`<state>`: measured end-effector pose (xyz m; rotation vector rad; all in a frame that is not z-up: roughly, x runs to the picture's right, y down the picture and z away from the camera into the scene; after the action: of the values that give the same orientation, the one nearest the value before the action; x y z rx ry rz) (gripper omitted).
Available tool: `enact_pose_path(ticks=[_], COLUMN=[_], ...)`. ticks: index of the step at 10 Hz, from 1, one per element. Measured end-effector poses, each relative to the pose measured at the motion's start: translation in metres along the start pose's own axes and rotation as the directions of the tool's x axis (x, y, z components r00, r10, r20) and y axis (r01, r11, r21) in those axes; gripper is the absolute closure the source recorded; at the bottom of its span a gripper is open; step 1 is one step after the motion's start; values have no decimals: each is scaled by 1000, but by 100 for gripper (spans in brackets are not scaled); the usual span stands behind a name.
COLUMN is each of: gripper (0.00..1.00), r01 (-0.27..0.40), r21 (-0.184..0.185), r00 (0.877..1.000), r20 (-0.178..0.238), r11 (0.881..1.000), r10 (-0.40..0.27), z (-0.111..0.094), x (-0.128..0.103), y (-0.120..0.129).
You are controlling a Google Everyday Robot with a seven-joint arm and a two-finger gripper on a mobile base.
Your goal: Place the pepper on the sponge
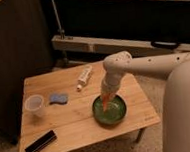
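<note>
Over the wooden surface (78, 129), the white arm (153, 65) reaches in from the right and bends down above the green bowl (120, 113). Its gripper (107, 93) points downward, fingers clenched on the pepper (106, 104), which hangs upright over the bowl. The sponge (58, 98) lies well apart. The fingers themselves blur into the pepper's top.

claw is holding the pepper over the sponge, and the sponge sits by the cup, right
Not quite. The camera view shows the claw holding the pepper over the green bowl, not the sponge. The sponge does sit by the cup.
</note>
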<state>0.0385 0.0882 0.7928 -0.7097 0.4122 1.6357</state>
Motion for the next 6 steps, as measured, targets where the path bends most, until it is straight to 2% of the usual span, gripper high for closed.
enact_pose_path(ticks=[1,2,3,5,6], gripper=[100,100,100,100,100], r01=[70,164,276,438,525], r21=[-14,-33,-47,-69,-86], r00=[998,986,961,897,849], r20=[-6,-12,-20,-25,-14], r11=[997,986,960,896,847], r10=[-70,-165,-277,-441,-528], z=[1,5,12,24,30], x=[-3,-6,-6,0,6], y=[19,47,81,129,154])
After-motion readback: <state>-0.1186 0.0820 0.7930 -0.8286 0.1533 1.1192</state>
